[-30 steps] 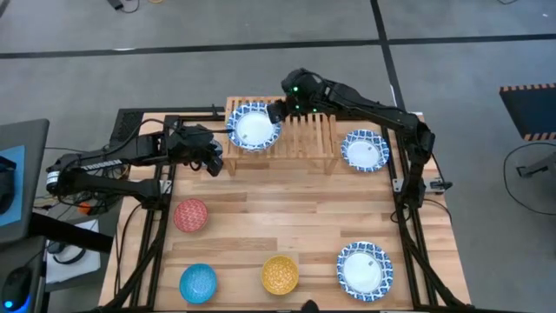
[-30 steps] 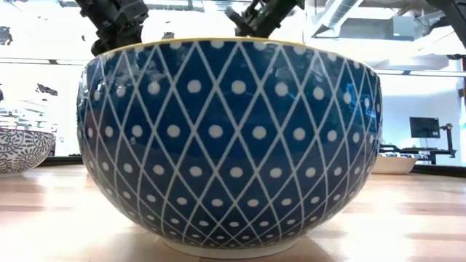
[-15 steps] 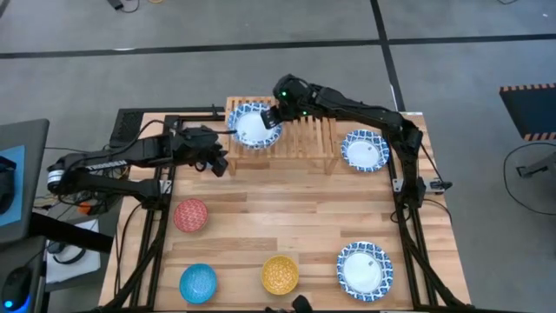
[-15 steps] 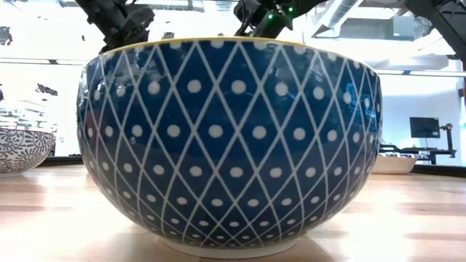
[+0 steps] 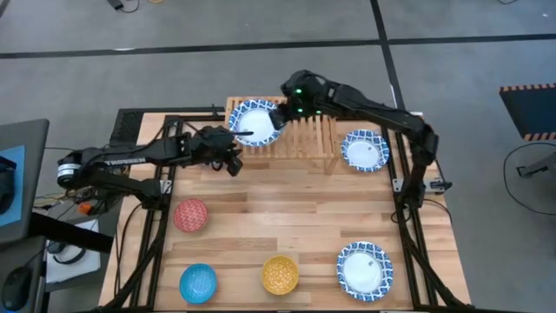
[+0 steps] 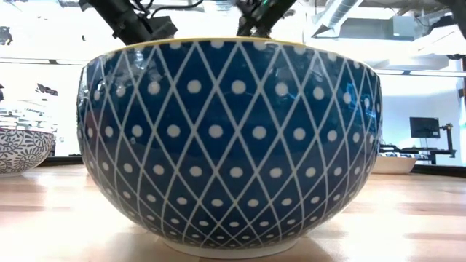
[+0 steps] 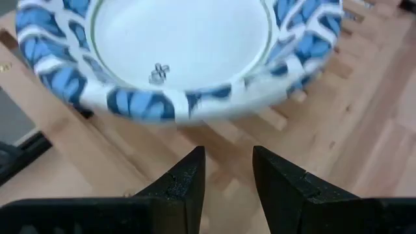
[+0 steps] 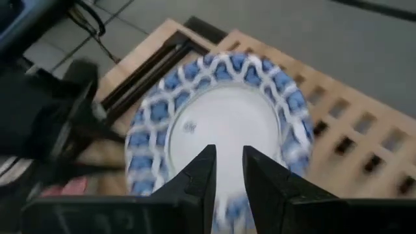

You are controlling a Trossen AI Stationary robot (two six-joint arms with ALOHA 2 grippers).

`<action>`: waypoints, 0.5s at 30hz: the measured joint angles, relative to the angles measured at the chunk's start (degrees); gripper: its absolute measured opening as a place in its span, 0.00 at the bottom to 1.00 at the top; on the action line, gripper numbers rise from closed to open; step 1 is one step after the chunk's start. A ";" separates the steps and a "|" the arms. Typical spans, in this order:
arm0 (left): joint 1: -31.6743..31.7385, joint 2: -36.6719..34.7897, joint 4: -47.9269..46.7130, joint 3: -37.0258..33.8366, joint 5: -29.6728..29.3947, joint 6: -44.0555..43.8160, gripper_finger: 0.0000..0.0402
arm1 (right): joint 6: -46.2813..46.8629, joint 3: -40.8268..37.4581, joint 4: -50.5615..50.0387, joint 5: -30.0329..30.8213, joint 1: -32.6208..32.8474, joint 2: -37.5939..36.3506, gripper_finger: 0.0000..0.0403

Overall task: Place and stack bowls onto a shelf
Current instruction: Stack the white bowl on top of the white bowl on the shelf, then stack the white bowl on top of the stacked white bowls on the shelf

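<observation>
Bowls first: the white one with the blue-patterned rim (image 5: 254, 124) is sitting on the left end of the shelf (image 5: 304, 135), and both my arms are crowded around it. Right gripper (image 5: 282, 111) is at the bowl's right rim, on the far side. In the right wrist view its fingers (image 8: 195, 177) are nearly together with only a thin gap, pointing down over the bowl's white inside, and I don't see anything pinched between them. Can't say for sure whether they touch the rim or just hang above it.

Left gripper (image 5: 234, 156) is just off the shelf's near-left corner. In the left wrist view its fingers (image 7: 185, 182) are also only a small way apart, holding nothing, and the bowl's rim lies straight ahead of them and a bit higher, close but not touching.

So what matters: the bowl is round, no long axis to line up with, and it lies between the two grippers. The right one's over it, the left one's beside and below it. I'd call the right arm nearer.

Still on the table: another patterned bowl (image 5: 365, 149) just off the shelf's right end, a third (image 5: 364, 270) at the near right, plus the red (image 5: 191, 215), bright blue (image 5: 198, 283) and yellow (image 5: 280, 275) bowls near me. Plenty left to stack, I'd say.
</observation>
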 joint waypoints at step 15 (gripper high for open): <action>7.04 -3.69 -3.38 0.04 4.68 3.38 0.28 | 5.08 -5.73 -36.62 18.75 13.35 -13.44 0.27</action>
